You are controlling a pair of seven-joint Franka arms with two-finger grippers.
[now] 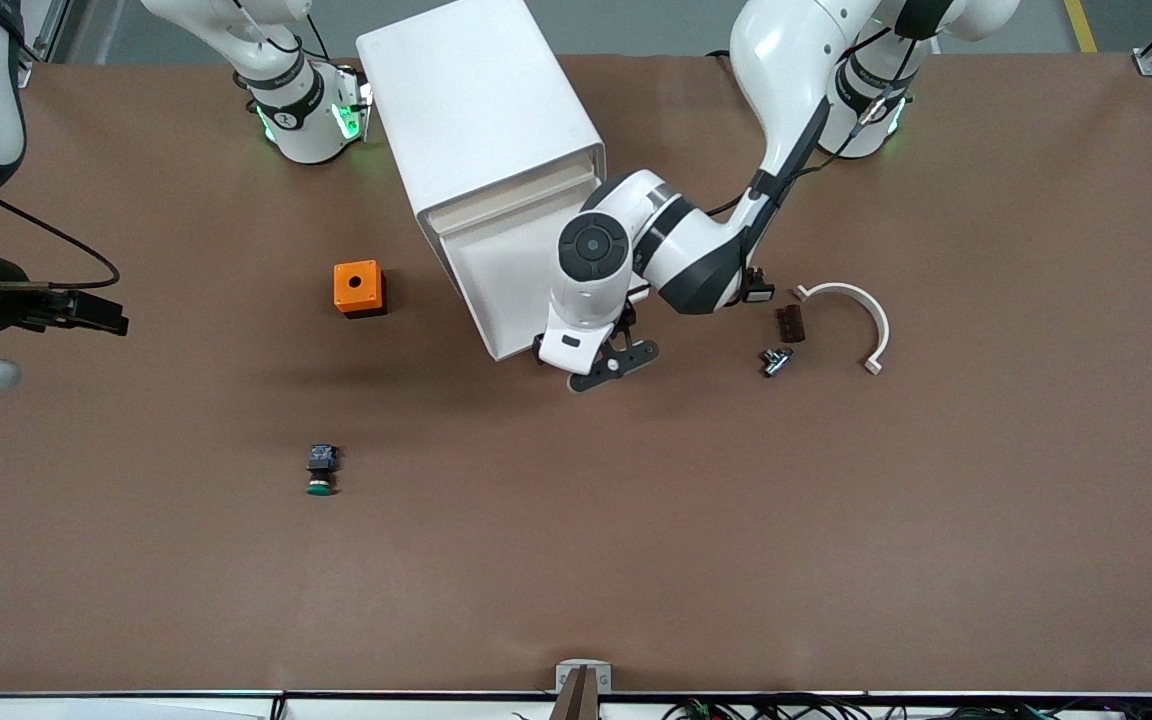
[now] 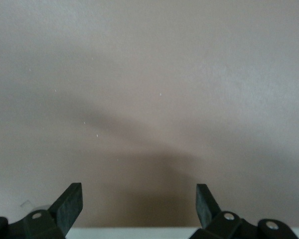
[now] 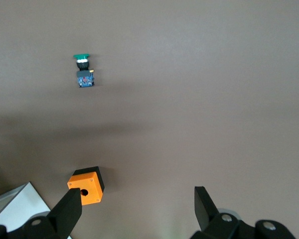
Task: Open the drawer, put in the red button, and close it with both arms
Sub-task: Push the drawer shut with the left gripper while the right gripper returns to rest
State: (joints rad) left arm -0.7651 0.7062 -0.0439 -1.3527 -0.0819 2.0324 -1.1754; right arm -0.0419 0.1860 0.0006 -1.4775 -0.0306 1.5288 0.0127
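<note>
No red cap shows in any view, so the red button is hidden or out of view. The white cabinet [image 1: 481, 110] stands at the robots' edge of the table. Its drawer [image 1: 496, 285] is pulled out toward the front camera. My left gripper [image 1: 616, 362] is open and empty, just past the drawer's front edge at the corner toward the left arm's end. In the left wrist view the gripper [image 2: 139, 204] is over bare table, with a white edge [image 2: 134, 233] beside it. My right gripper [image 1: 111, 318] waits open and empty at the right arm's end; it also shows in the right wrist view [image 3: 138, 206].
A green-capped switch [image 1: 321, 470] [image 3: 83, 71] lies nearer the front camera than an orange box [image 1: 359, 288] [image 3: 87, 185] with a hole. Toward the left arm's end lie a white curved clamp [image 1: 861, 320], a dark brown block [image 1: 789, 323] and a small silver-and-black part [image 1: 776, 361].
</note>
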